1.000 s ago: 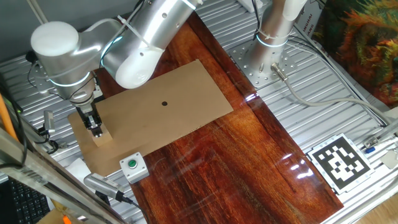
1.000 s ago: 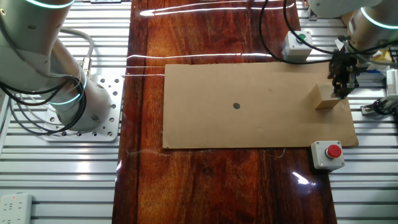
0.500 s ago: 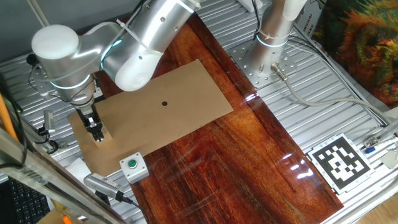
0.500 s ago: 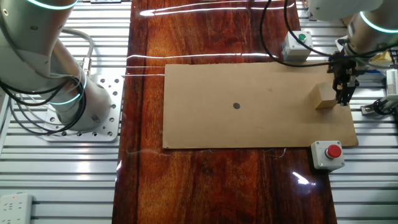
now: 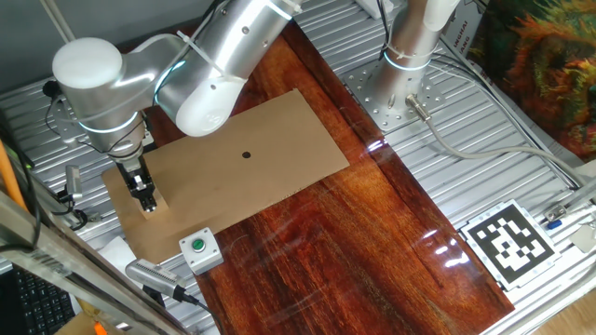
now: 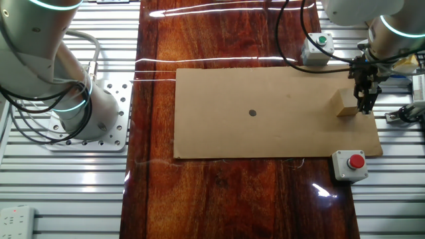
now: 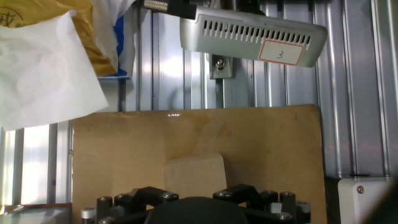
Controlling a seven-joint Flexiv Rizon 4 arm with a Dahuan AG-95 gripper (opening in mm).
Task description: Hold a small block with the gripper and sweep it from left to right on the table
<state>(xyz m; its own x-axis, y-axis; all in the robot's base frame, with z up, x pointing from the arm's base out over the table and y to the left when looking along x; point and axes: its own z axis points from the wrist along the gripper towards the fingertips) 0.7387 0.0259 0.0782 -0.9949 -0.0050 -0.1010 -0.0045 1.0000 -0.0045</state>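
Note:
The small block is a light tan wooden cube at the right end of the tan board on the table. In one fixed view it is mostly hidden behind the gripper, and only a sliver of the block shows. The gripper is above board level at the block. In the hand view the block sits centred between the two black finger mounts, with the jaws on either side of it. The fingertips themselves are hidden.
A white box with a green button and a white box with a red button stand by the board's end. A black dot marks the board's middle. The second arm's column stands on the ribbed metal surround. A silver unit lies beyond the board's edge.
The gripper has opened wide without changing height. Since half a second ago it has hardly moved. The block has stayed in place.

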